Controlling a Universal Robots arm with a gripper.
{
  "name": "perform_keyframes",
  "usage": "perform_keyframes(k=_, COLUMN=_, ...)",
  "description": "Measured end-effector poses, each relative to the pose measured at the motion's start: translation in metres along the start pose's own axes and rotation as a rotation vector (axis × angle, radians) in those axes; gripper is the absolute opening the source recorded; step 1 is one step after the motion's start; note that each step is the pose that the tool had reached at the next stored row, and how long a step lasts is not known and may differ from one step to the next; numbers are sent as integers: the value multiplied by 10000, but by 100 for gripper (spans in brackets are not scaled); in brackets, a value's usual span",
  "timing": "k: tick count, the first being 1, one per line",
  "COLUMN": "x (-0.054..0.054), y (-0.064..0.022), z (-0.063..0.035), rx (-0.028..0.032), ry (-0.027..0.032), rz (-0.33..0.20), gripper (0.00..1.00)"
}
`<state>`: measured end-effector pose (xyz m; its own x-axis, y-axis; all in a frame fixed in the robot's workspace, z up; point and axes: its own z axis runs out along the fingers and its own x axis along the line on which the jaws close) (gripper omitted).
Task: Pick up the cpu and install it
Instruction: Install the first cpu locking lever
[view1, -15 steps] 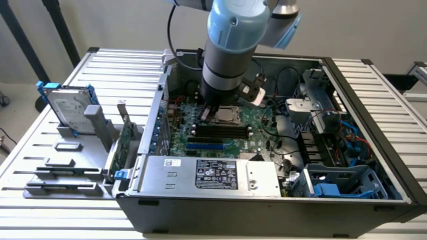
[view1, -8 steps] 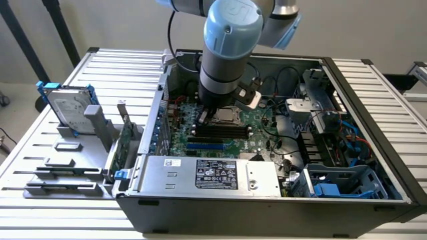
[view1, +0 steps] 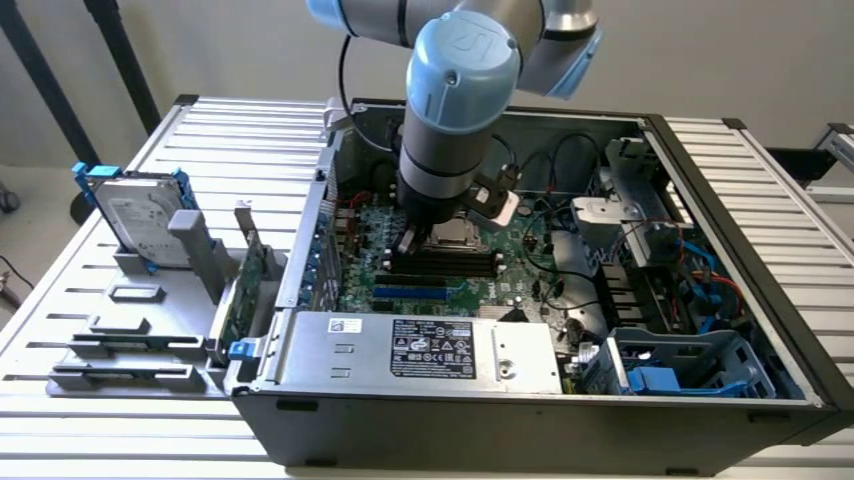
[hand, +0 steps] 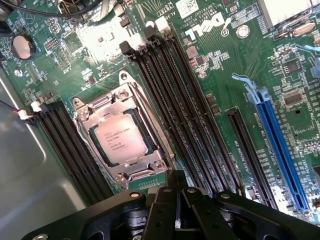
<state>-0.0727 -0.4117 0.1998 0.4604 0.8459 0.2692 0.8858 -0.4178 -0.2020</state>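
The cpu (hand: 120, 137), a small square chip with a dull silver top, lies flat in its socket on the green motherboard (hand: 225, 65), with the metal socket frame (hand: 157, 162) around it. My gripper (hand: 177, 192) hovers just beside the socket, its black fingers (hand: 165, 210) pressed together and holding nothing. In the exterior view the arm reaches down into the open computer case (view1: 747, 200), and the gripper (view1: 420, 240) is low over the board next to the socket (view1: 461, 235).
Black memory slots (hand: 185, 110) flank the socket, and a blue card slot (hand: 280, 145) lies further off. A grey labelled metal cover takes up the front left part of the case. A hard drive with blue rails (view1: 140, 215) stands in a grey holder at the exterior view's left. Cables (view1: 574, 160) hang nearby.
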Motion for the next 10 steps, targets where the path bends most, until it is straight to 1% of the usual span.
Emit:
perform_keyframes(k=4, x=17, y=-7, z=33, rx=0, ry=-1, rz=0, gripper=11)
perform_keyframes(k=10, x=31, y=-14, z=52, rx=-3, ry=-7, rz=1, gripper=11)
